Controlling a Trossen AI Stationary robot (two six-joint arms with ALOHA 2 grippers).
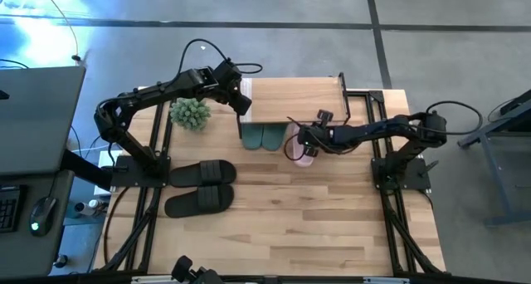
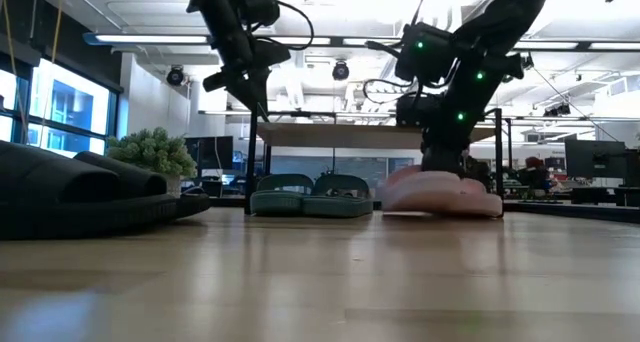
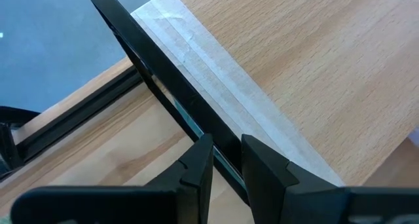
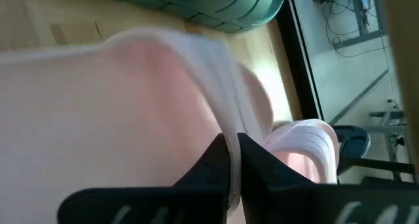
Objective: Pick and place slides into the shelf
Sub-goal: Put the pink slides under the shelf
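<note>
Standing over the tabletop [image 1: 332, 234], you see the shelf [image 1: 290, 101] at its far edge, middle, plank top on thin black legs, with the green pair [image 1: 263, 137] already tucked under it, toes poking out. Next in size, the black pair [image 1: 199, 186] lies near the left edge, well apart from the shelf and not yet dealt with. The pink pair [image 1: 300, 146] sits just beside the green ones, at the shelf's right end, partly under the plank. The right gripper [image 4: 233, 155] is down on them, fingers pressed together on the thin pale edge of a pink strap. The left gripper [image 3: 226, 162] is at the shelf's left end, pinching the black frame bar between its fingers, likely steadying the rack. To do this step well, I'd say slide the pink pair straight back along the wood, low, parallel to the green ones, without nudging them, and keep the rack held until they are fully under. A small green plant [image 1: 190, 113] stands left of the shelf, clear of the path.
</note>
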